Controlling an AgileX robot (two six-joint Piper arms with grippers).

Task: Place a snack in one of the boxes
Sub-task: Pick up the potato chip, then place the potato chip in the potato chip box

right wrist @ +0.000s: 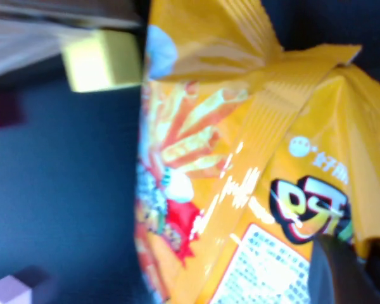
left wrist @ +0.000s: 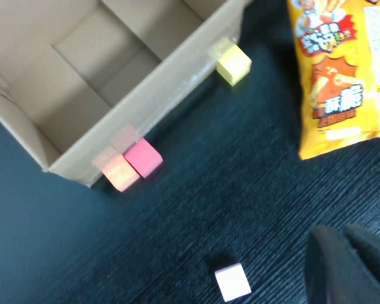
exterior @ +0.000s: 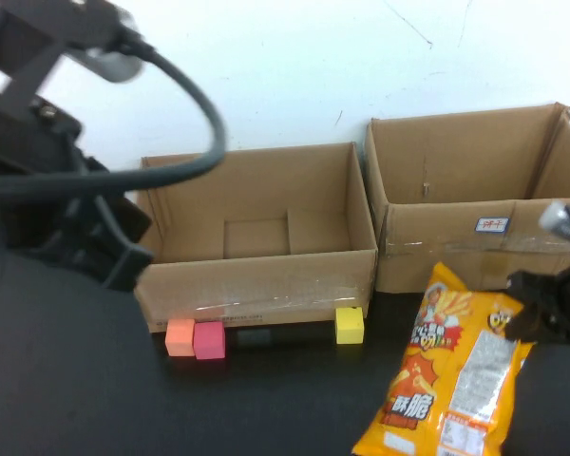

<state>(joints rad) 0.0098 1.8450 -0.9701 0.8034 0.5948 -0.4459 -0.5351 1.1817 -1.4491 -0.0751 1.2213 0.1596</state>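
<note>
An orange snack bag (exterior: 456, 375) is being lifted off the black table in front of the right cardboard box (exterior: 427, 256); it also shows in the left wrist view (left wrist: 342, 69) and the right wrist view (right wrist: 240, 183). My right gripper (exterior: 541, 313) is at the bag's upper right corner and is shut on it; one dark finger (right wrist: 335, 272) lies over the bag. The left cardboard box (exterior: 266, 285) stands open and empty. My left gripper (exterior: 123, 261) hangs at the left box's left end, away from the bag, with its fingers (left wrist: 329, 266) together and empty.
An orange block (exterior: 180, 337), a pink block (exterior: 209, 340) and a yellow block (exterior: 350, 325) sit against the left box's front wall. A pale block (left wrist: 233, 282) lies on the table nearer the robot. The left arm's cable arcs over the left box.
</note>
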